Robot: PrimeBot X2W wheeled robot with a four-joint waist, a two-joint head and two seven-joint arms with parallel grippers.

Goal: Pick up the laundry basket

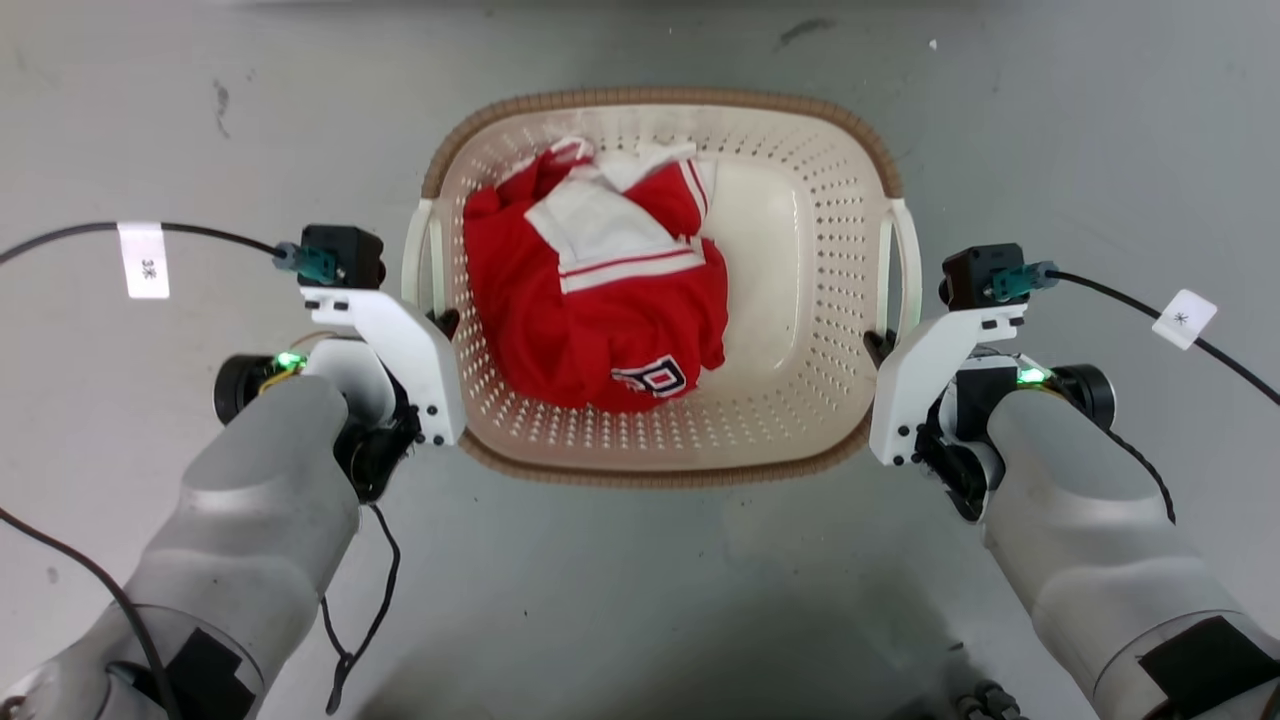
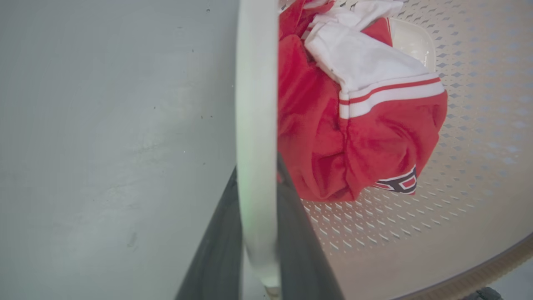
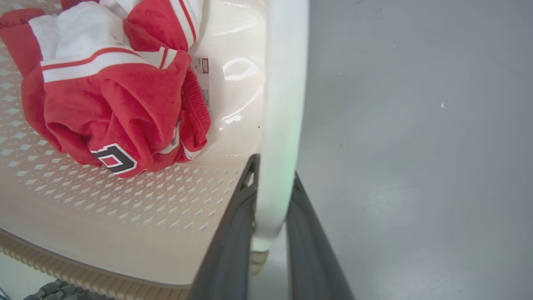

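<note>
Light is even and diffuse throughout; the matte grey floor is rendered bright, with one soft shadow at 6 o'clock in the head view. Glare is seen near 12 o'clock in the right wrist view, on the glossy bottom of the cream perforated plastic laundry basket. The left white plastic handle and right white plastic handle are blurred and tinged green toward 6 o'clock.

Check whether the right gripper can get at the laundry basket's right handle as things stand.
Probably yes: the right gripper has its fingers flanking the white right handle of the laundry basket, seemingly pressed against both sides; bare floor lies beside it.
</note>
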